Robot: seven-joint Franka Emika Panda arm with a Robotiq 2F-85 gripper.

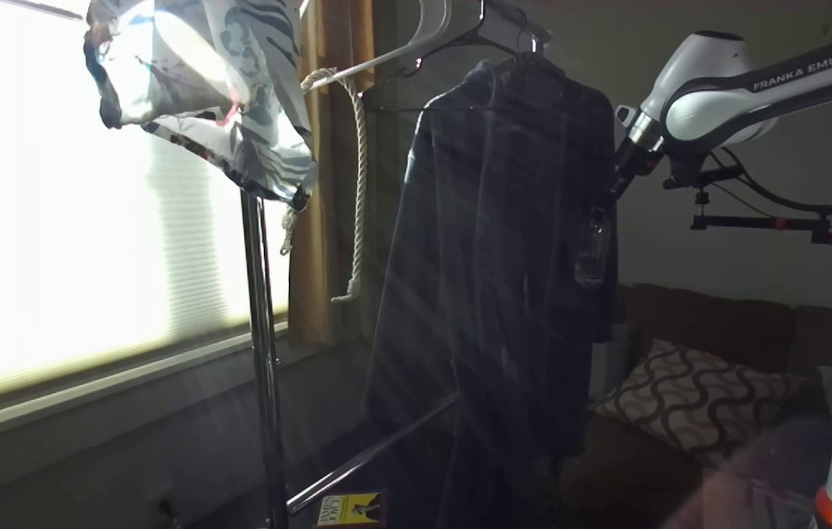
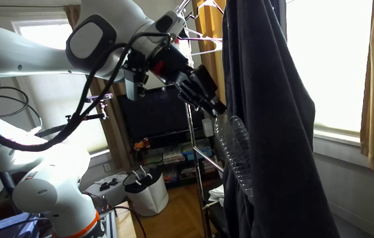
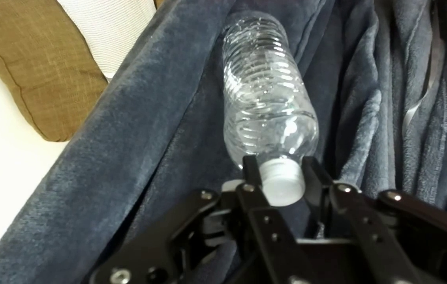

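A clear ribbed plastic bottle with a white cap shows in the wrist view (image 3: 265,90) and in both exterior views (image 1: 592,253) (image 2: 235,148). My gripper (image 3: 281,177) is shut on the bottle at its cap, one finger on each side. In both exterior views the gripper (image 1: 603,202) (image 2: 219,108) points downward and the bottle hangs below it, tilted. A dark blue-grey plush robe (image 3: 128,130) fills most of the wrist view behind the bottle. It hangs on a hanger in both exterior views (image 1: 489,279) (image 2: 276,119). The bottle's far end is close against the cloth; I cannot tell whether they touch.
A chrome garment rack (image 1: 258,294) stands beside the robe, with a patterned cloth (image 1: 262,95), white hangers (image 2: 206,39) and a rope (image 1: 359,184). A couch with a patterned pillow (image 1: 688,397), a white basket (image 2: 147,195) and a dark TV (image 2: 160,112) stand around.
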